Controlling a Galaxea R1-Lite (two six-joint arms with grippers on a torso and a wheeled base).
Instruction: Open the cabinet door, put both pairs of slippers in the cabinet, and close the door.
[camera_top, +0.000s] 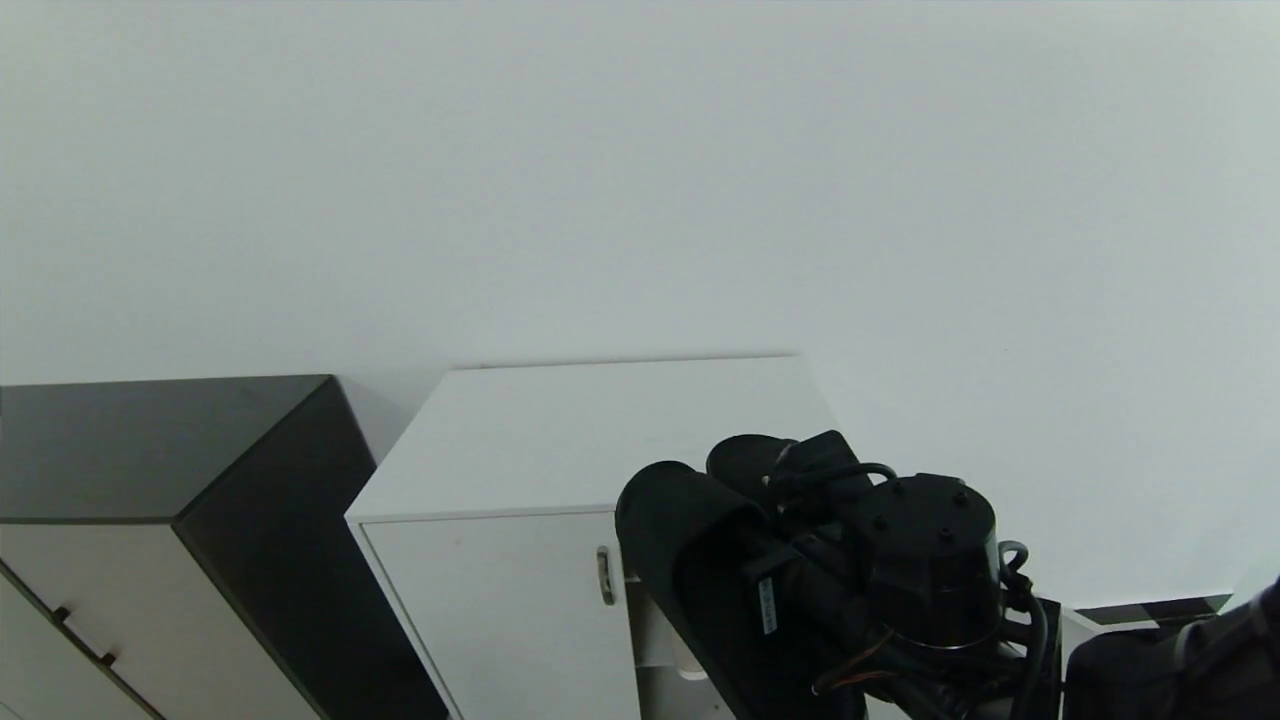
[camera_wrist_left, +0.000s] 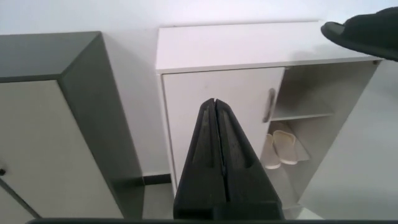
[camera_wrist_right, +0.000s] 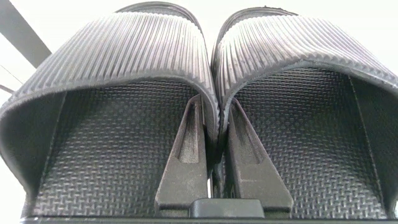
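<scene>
A white cabinet (camera_top: 600, 430) (camera_wrist_left: 249, 46) stands against the wall, its left door (camera_wrist_left: 186, 112) closed and its right compartment (camera_wrist_left: 323, 87) open. A pair of white slippers (camera_wrist_left: 283, 146) lies on the lower level inside, under a shelf (camera_wrist_left: 305, 114). My right gripper (camera_wrist_right: 211, 149) is shut on the pair of black ribbed slippers (camera_wrist_right: 124, 93) (camera_top: 690, 530), pinching their two inner strap edges together, in front of the cabinet's top right corner. My left gripper (camera_wrist_left: 216, 106) is shut with nothing in it and stays back from the closed door, pointing at it.
A dark-topped cabinet (camera_top: 150, 440) (camera_wrist_left: 43, 56) with pale fronts stands close to the left of the white one. The closed door has a metal handle (camera_top: 604, 576) (camera_wrist_left: 270, 104) at its right edge. A plain white wall is behind both.
</scene>
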